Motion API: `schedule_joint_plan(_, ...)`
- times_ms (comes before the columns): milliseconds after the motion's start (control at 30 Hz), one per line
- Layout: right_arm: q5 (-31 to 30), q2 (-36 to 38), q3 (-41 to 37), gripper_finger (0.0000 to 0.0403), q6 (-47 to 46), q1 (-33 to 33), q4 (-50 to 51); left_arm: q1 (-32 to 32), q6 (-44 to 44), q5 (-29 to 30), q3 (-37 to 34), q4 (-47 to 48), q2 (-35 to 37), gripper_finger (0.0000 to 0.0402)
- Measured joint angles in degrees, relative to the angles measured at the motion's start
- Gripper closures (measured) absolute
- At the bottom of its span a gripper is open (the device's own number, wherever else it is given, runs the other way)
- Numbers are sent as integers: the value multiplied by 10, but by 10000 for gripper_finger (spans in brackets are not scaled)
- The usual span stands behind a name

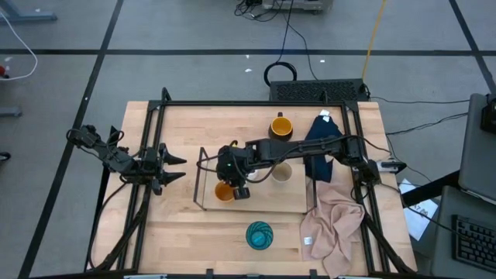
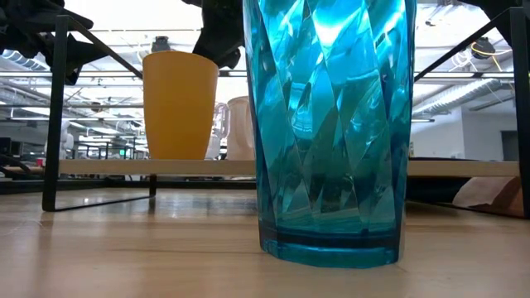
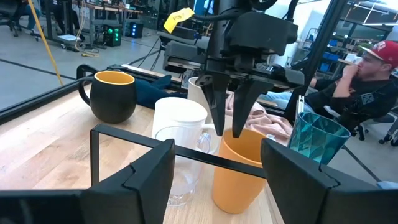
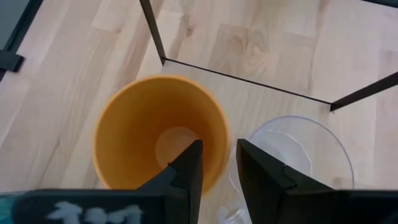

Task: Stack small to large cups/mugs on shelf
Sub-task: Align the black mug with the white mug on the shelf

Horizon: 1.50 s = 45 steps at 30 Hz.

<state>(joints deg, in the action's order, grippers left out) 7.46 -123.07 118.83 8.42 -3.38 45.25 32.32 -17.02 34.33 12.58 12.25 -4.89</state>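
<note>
The orange cup (image 1: 223, 191) (image 4: 155, 130) stands upright on the left end of the shelf (image 1: 271, 203), with the clear glass (image 4: 292, 149) right beside it. My right gripper (image 4: 217, 146) (image 3: 229, 132) points down over the orange cup, narrowly open. One finger is inside the rim and one outside, with a gap showing on both sides. On the shelf behind stand the white mug (image 1: 256, 174) and the beige cup (image 1: 282, 172). The dark mug (image 1: 280, 125) sits on the table beyond the shelf. The teal cup (image 1: 260, 235) (image 2: 331, 124) stands near the table's near edge. My left gripper (image 1: 172, 167) waits open at the table's left.
A pinkish cloth (image 1: 333, 225) lies at the table's right near corner and a dark blue cloth (image 1: 322, 136) lies behind it. The shelf's black wire frame (image 4: 249, 84) stands upright at its ends. A person (image 3: 367, 81) sits beyond the table.
</note>
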Motion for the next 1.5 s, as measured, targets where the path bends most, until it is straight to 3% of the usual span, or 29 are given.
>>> schedule_joint_plan(167, -8, 23, -1, 314, 24, 0, -18, 0, 0, 0, 0, 0, 0, 165)
schedule_joint_plan(400, -95, 121, -1, 314, 79, 0, -45, 0, -1, 0, 0, 0, 0, 165)
schedule_joint_plan(700, -117, 290, 0, 314, 16, -9, 86, 0, 2, 0, 0, -4, 0, 165)
schedule_joint_plan(800, -171, 345, -25, 314, -22, -24, 130, 0, -1, 0, 0, -5, 0, 165)
schedule_joint_plan(967, -253, 455, -168, 314, -65, -57, 103, 0, -3, 0, 0, -5, 0, 165)
schedule_joint_plan(1233, -258, 664, -500, 314, -105, -80, -80, 0, -3, 2, 0, -21, 0, 165)
schedule_joint_plan(1500, -257, 872, -771, 314, -113, -80, -303, 0, 0, 3, 0, -26, 0, 165)
